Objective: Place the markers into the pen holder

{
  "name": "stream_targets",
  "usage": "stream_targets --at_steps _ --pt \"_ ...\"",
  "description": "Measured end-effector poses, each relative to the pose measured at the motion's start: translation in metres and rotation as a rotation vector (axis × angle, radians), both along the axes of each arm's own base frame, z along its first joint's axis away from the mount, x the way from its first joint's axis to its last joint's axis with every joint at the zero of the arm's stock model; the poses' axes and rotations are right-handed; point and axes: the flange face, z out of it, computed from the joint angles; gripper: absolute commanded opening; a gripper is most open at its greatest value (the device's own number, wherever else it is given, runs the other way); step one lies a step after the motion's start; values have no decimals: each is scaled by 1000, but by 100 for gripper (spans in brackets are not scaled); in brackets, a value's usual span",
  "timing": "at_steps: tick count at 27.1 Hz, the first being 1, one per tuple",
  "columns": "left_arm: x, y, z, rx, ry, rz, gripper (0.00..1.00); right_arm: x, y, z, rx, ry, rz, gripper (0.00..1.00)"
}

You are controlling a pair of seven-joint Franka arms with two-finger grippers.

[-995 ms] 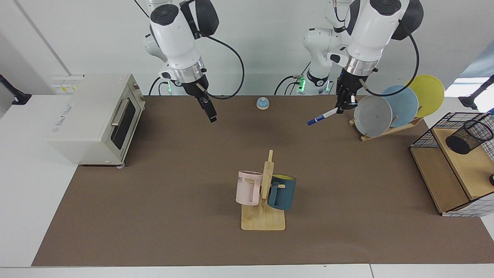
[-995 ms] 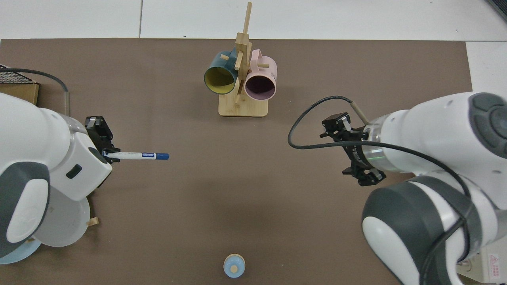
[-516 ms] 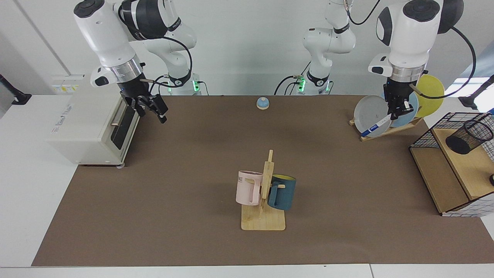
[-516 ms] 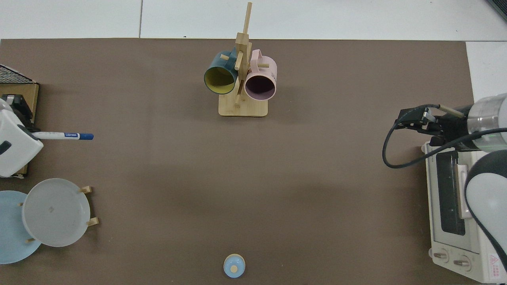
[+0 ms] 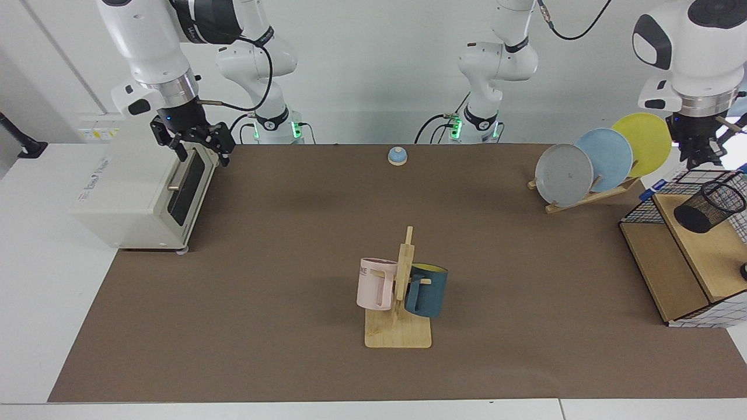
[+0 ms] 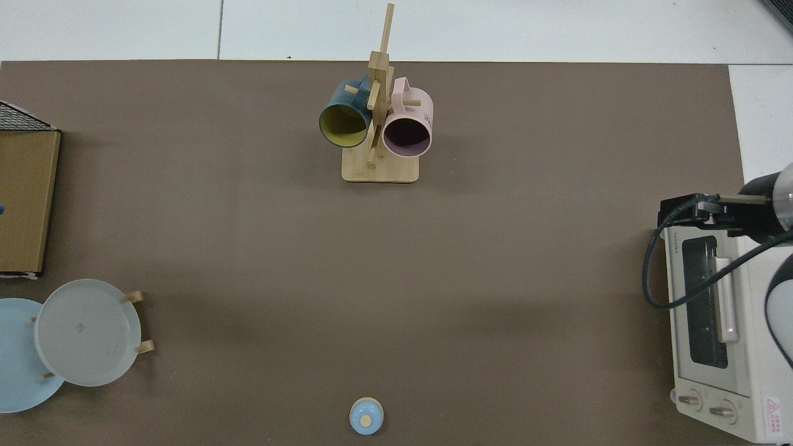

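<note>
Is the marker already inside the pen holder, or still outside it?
Outside. The marker hangs below the left tool, beside the wire basket's corner; the pen holder stands upright on the shelf, apart from it.

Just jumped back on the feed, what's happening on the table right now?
The left tool is at the facing view's right edge, above the wire basket, holding the marker, whose blue end pokes out beside the basket's corner. The pen holder stands upright on the wooden shelf inside the basket, with no marker in it yet. The right tool waits open above the toaster oven, holding nothing.
</note>
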Motion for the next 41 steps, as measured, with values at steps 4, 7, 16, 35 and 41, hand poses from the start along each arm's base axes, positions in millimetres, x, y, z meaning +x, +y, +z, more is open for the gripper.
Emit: stream_targets --at_steps 4,7,16,35,41 --pt "-9 38 6 49 18 31 0 -3 -7 4 0 23 -6 100" --pt "-10 54 16 112 26 47 0 -4 -10 13 -1 40 -4 100" --pt "9 64 40 226 19 57 0 -2 -12 26 -4 62 33 100" --pt "53 64 -14 376 156 -5 0 -1 -6 24 -3 64 57 100" --pt "64 61 -24 393 167 -15 0 -1 -6 24 -3 64 57 100"
